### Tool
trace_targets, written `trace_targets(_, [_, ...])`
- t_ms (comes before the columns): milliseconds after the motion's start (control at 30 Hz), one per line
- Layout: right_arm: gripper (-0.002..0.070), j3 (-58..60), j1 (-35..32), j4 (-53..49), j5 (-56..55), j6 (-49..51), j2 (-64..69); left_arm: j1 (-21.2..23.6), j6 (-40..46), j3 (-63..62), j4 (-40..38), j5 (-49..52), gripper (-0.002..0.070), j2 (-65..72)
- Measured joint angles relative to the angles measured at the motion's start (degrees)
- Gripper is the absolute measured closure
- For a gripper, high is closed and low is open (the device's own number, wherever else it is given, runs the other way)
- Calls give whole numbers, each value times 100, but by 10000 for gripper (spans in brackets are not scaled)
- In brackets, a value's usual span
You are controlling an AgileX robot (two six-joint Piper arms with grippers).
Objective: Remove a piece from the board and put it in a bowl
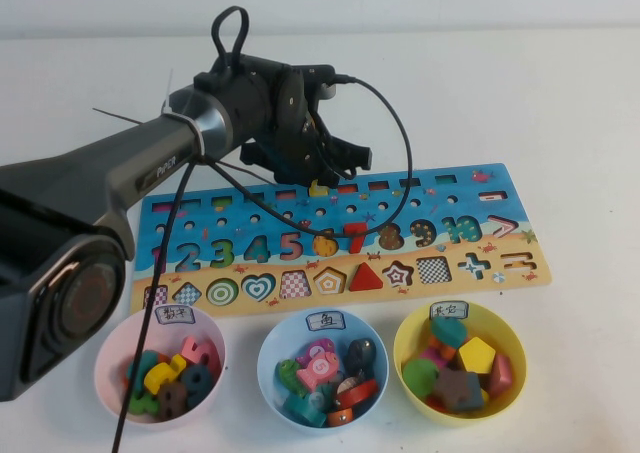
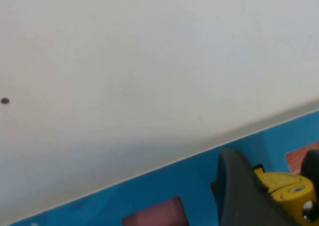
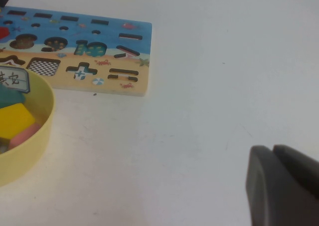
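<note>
Over the board's (image 1: 340,238) far edge, the left gripper (image 1: 322,175) hovered.
Its fingers (image 2: 244,196) pinched the yellow piece (image 2: 288,186); the right gripper's (image 3: 281,186) fingers lay pressed together off-board.

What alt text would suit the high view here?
The left gripper hangs over the far edge of the board, right at a small yellow piece. Nearer the camera stand pink, blue and yellow bowls, all holding pieces. The right gripper is out of this view.
</note>
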Motion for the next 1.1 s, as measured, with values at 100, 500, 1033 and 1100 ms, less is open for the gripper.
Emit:
trace_targets(100, [694,0,0,0,0,0,0,0,0,0,0,25,463,0])
trace_targets(500, [694,0,0,0,0,0,0,55,128,0,-10,234,463,-436])
trace_targets(1033, [694,0,0,0,0,0,0,-141,1291,1480,18,1790,463,-2827])
trace_targets(1100, [694,0,0,0,0,0,0,-156,1316,2031,5,1790,463,-3308])
